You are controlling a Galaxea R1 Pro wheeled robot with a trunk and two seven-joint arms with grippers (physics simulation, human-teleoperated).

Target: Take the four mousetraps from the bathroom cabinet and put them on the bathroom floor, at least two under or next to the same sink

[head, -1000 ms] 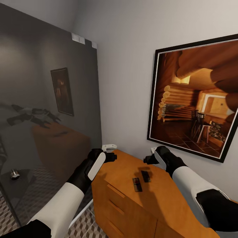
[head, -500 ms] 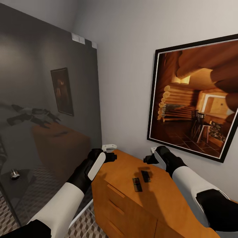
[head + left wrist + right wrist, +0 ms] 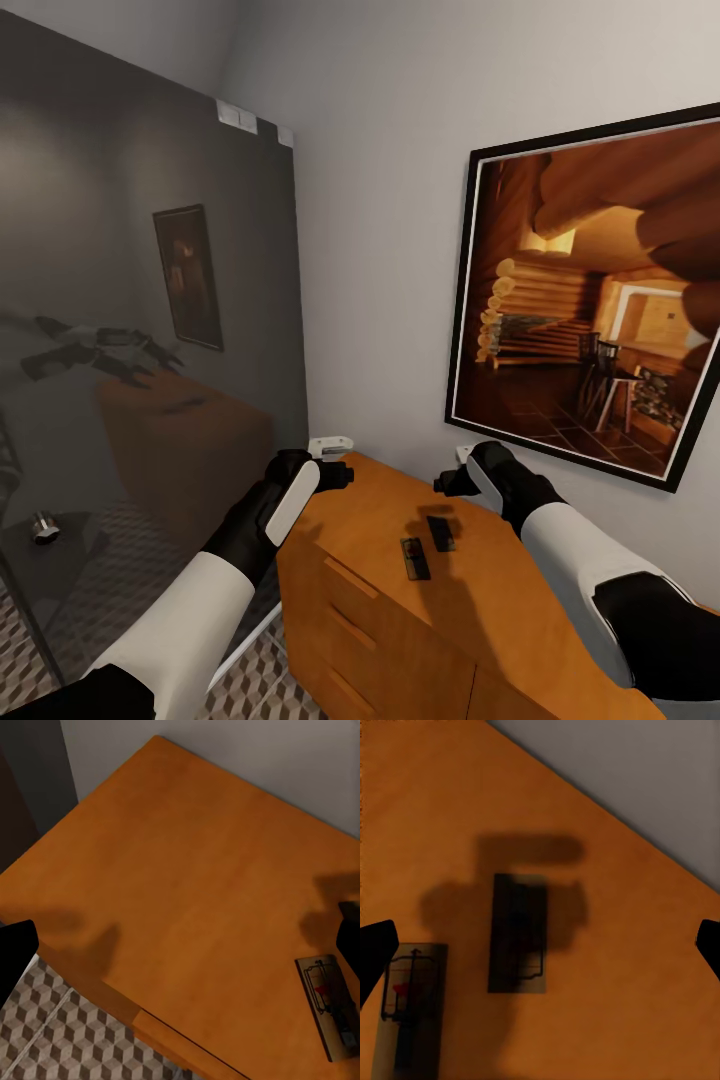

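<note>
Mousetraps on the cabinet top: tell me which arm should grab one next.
Probably the right. The right gripper hangs over the cabinet top, and both mousetraps lie between its spread fingertips in the right wrist view. The left gripper hovers at the cabinet's edge, farther from them.

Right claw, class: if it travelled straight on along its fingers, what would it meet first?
Probably the shaded mousetrap lying flat on the cabinet top: it sits nearly central between the fingers of the right claw. A second mousetrap lies off to one side. Depth is unclear, so this is a judgement.
</note>
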